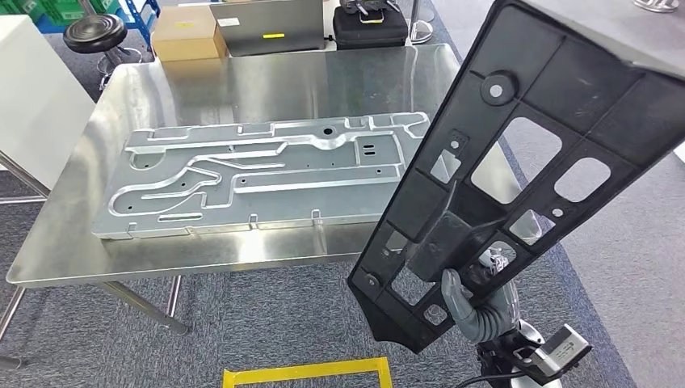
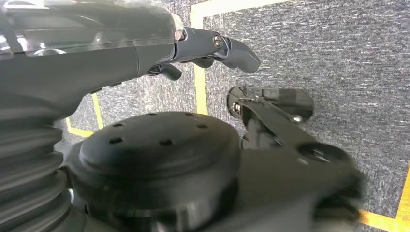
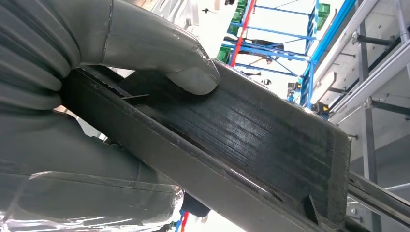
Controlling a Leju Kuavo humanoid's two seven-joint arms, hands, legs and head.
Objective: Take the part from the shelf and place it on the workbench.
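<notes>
Part: the black panel [image 1: 517, 162] is in the air at the bench's [image 1: 242, 81] right end, tilted up, apparently to clear the edge before lowering.
Right hand [image 1: 468, 299]: grips the panel's lower end; thumb [image 3: 193, 77] pressed on its flat face, fingers clenched round it.
Bench: a stamped metal plate [image 1: 258, 174] occupies the middle.
Left hand [image 2: 212, 48]: hangs over carpet, fingers loosely apart, holding nothing.

black part [image 1: 517, 162], silver workbench [image 1: 242, 81], grey carpet [image 1: 266, 315]

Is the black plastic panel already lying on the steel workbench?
No. The right hand holds the black plastic panel tilted in the air beside the workbench, where a stamped metal plate lies.
</notes>
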